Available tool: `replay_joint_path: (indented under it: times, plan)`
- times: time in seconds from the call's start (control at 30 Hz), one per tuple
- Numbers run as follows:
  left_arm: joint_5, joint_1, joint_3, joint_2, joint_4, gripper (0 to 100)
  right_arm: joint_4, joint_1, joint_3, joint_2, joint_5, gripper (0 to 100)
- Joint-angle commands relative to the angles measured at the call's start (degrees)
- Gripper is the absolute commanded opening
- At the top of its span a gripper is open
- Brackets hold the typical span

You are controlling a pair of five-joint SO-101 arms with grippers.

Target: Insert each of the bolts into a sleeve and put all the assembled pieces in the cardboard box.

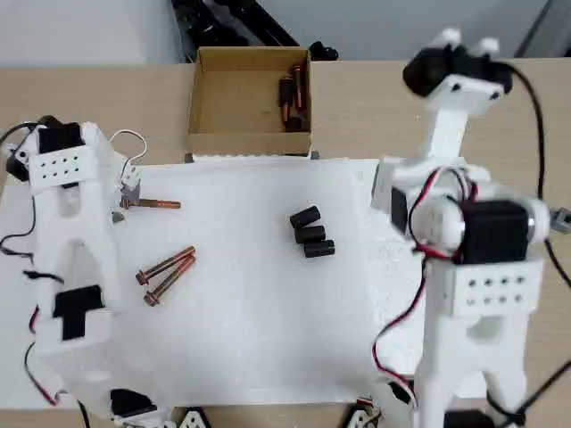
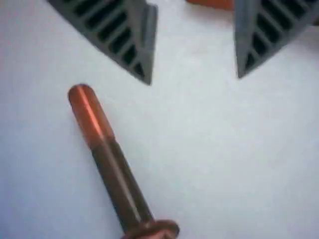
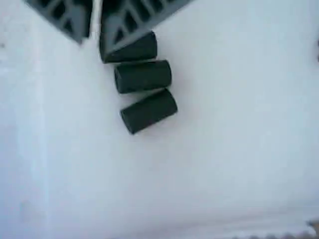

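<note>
The bolt (image 2: 109, 159) is a smooth copper shaft, bright orange at its rounded tip and darker toward a flanged head. It lies flat on the white sheet (image 1: 259, 339) just beside the left claw (image 2: 194, 77), outside the gap, with its tip near one finger (image 2: 124, 40). That claw stands wide and holds nothing. Two more bolts (image 1: 166, 270) lie close together, slanted alike, well apart from it toward the arm's base.

Three sleeves (image 3: 143, 76), short black cylinders, lie side by side in a touching row by the right claw (image 3: 95, 25). Its fingers are drawn narrow, only a slit between them and nothing in it. The nearest sleeve (image 3: 130, 50) sits right at one fingertip, partly covered by it; whether they touch I cannot tell.

The box (image 1: 203, 89) is open-topped cardboard, beyond both claws at the sheet's far edge. A few assembled pieces (image 1: 293, 94), copper with black sleeves on, lie against the wall nearer the right claw
</note>
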Motion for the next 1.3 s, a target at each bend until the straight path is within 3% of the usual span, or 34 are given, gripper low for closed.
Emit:
replay_joint_path:
  times: [0.0, 0.37, 0.67, 1.27]
  plan:
    - [1.1, -0.3, -6.5, 2.7, 0.4, 12, -2.7, 0.6, 7.2, -7.4, 3.7, 0.9]
    - [8.4, 0.5, -13.5, 11.1, 0.2, 12, -17.0, 0.6, 38.9, -35.7, 12.1, 0.7]
    - [9.8, 2.2, -19.2, 15.8, -0.3, 12, -24.0, 0.6, 54.4, -50.8, 12.6, 0.5]
    - [12.6, 1.8, -26.3, 28.0, -0.3, 12, -27.6, 0.6, 60.9, -54.9, 12.8, 0.5]
